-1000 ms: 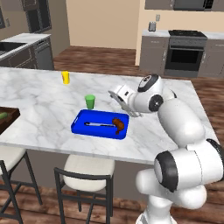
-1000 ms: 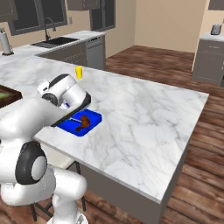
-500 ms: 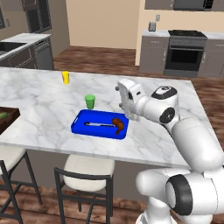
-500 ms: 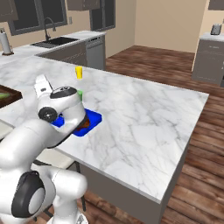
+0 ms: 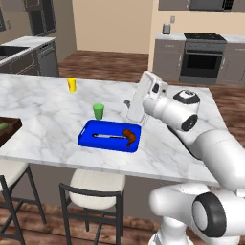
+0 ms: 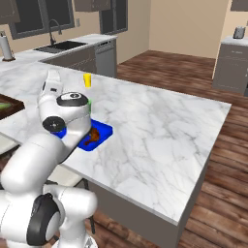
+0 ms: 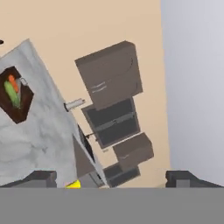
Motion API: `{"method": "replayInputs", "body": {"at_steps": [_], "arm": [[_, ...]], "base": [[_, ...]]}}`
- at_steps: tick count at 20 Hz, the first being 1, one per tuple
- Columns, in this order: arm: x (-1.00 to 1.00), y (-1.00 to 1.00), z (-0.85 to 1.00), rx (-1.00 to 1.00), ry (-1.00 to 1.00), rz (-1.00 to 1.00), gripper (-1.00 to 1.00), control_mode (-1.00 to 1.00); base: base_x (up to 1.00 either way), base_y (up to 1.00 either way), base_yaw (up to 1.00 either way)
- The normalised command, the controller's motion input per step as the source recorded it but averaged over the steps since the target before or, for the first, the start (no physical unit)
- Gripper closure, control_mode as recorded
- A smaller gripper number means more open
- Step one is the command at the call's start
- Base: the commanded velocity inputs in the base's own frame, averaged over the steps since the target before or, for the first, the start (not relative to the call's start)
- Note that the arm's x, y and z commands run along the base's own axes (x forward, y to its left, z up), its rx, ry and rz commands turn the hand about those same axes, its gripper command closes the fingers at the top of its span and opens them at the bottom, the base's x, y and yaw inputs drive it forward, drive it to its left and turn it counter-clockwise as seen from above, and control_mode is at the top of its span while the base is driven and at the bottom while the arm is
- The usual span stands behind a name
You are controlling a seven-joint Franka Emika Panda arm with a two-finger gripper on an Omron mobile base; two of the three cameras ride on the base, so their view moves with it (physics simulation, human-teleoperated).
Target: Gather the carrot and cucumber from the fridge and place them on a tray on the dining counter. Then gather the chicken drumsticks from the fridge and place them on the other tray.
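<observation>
Raised fingers (image 7: 42,177), apparently clear of drumstick (image 5: 129,136).

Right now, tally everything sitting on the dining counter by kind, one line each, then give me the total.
Trays: 2, the blue tray and the dark tray
Cups: 2, the green cup and the yellow cup
Drumsticks: 1, the chicken drumstick in the blue tray
Vegetables: 2, the carrot and cucumber in the dark tray
Utensils: 1, the utensil in the blue tray
Total: 8

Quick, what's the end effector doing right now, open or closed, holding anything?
End effector: open, jaws spread wide, holding nothing; it is raised above the counter, pointing toward the far kitchen wall.
</observation>
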Motion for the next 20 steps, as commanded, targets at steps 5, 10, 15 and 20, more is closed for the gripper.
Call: {"method": "replayInputs", "body": {"at_steps": [5, 10, 15, 20], "arm": [[-0.61, 0.0, 0.77, 0.78, 0.26, 0.01, -1.0, -1.0], [-0.83, 0.0, 0.52, 0.91, 0.22, 0.0, -1.0, -1.0], [-0.8, 0.0, 0.34, 0.97, 0.25, 0.0, -1.0, -1.0], [-0.7, 0.0, 0.38, 0.95, 0.32, 0.0, -1.0, -1.0]], "base": [[0.0, 0.0, 0.0], [0.0, 0.0, 0.0], [0.0, 0.0, 0.0], [0.0, 0.0, 0.0]]}}
